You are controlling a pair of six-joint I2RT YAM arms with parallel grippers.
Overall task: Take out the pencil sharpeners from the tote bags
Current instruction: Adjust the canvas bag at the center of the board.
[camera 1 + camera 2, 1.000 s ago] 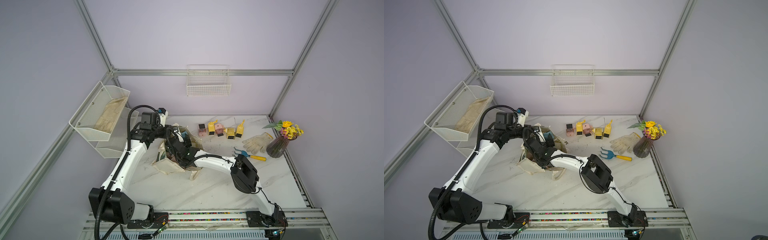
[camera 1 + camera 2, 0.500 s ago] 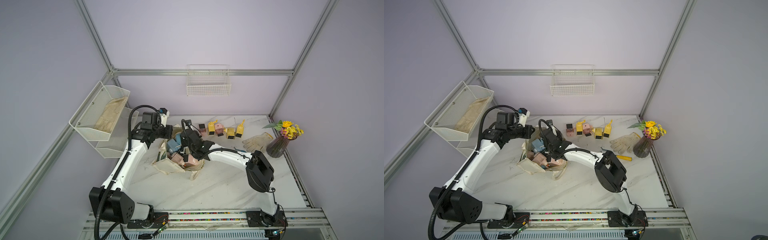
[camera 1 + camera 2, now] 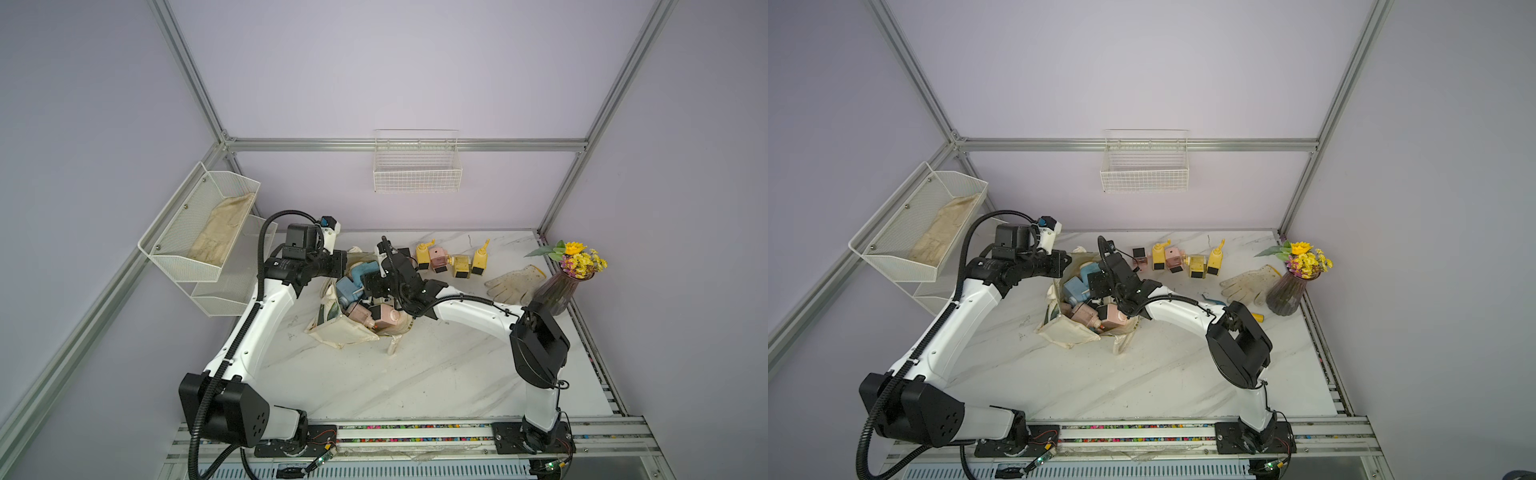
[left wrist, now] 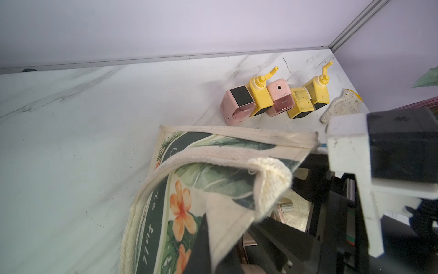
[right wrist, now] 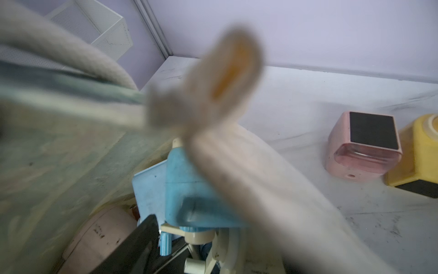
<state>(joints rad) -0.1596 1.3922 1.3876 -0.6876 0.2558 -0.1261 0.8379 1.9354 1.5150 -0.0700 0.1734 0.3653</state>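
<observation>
i count five pencil sharpeners (image 4: 275, 98) out on the marble table (image 3: 415, 374), lined up in one row near the back wall: a pink one (image 4: 237, 104), a yellow one (image 4: 259, 95), a second pink one (image 4: 280, 97), then two more yellow (image 4: 299, 102) and (image 4: 318, 91). the row runs along the back edge, and the two yellow cranks angle up toward the back wall. one tote bag (image 3: 340, 328) sits left of the row, mouth open upward, and inside i make out at least two blue sharpeners (image 3: 353, 282) and two pink ones (image 3: 384, 318) piled at odd angles (the rest is hidden under my arm, so no full count). the blue one in the right wrist view (image 5: 189, 185) lies with its crank end toward the camera.

my left gripper (image 3: 338, 264) is clamped shut on the bag's far rim, holding the printed cloth (image 4: 213, 170) up. my right gripper (image 3: 374, 286) hovers over the bag's mouth among the sharpeners; its fingers stand wide apart, and nothing is in them.

also one glove (image 3: 515, 282), one vase of flowers (image 3: 557, 291), and two wire baskets (image 3: 417, 170) on the walls
</observation>
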